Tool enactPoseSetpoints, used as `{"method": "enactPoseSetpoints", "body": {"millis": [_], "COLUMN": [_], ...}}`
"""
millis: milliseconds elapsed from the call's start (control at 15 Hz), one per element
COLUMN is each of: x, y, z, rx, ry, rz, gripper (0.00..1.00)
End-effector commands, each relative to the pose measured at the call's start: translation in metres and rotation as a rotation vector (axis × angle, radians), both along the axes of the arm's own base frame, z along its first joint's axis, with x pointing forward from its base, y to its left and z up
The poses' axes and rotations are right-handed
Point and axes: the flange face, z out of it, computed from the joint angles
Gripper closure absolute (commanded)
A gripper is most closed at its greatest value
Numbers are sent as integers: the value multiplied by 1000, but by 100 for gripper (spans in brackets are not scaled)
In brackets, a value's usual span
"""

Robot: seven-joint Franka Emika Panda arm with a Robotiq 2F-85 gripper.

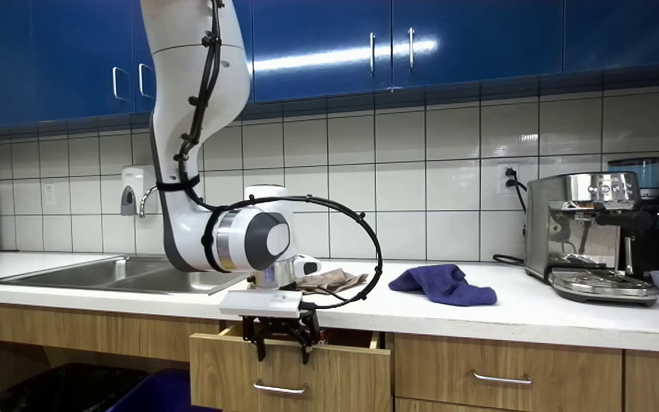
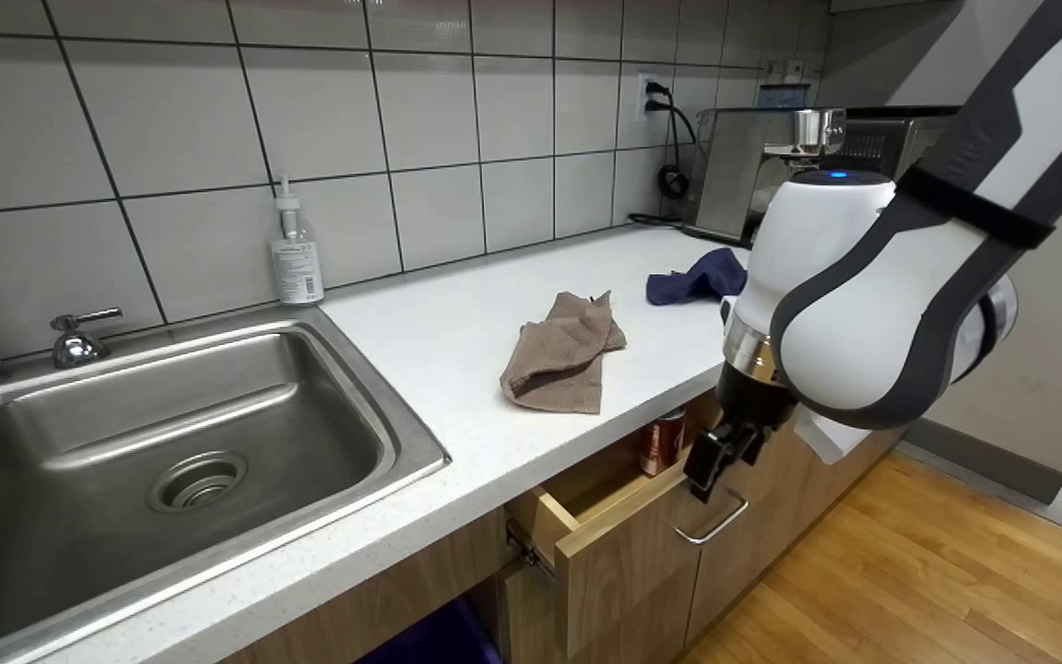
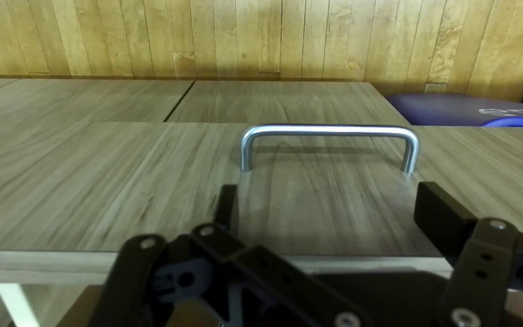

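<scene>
A wooden drawer stands pulled partly out below the counter, its silver bar handle on the front. My gripper points down at the drawer's top edge, above the handle. In the wrist view the black fingers are spread wide on either side of bare drawer front, and the handle lies just beyond their tips. Nothing is between them; whether they touch the wood I cannot tell. Inside the drawer a red can stands upright, partly hidden by the drawer front.
On the white counter lie a brown cloth and a purple cloth. A steel sink, a soap bottle and a coffee machine are also there. A purple bin sits beneath the counter beside the drawer.
</scene>
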Motion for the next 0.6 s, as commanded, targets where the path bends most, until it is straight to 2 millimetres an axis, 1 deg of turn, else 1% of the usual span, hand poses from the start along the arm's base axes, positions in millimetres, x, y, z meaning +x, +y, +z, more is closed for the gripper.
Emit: {"method": "enactPoseSetpoints", "body": {"millis": [0,533], "x": [18,29], "y": [-12,-16], "z": [5,5], "rx": [-5,-6], "ry": [-14,-16], "rz": [35,46], "gripper": [0,0]}}
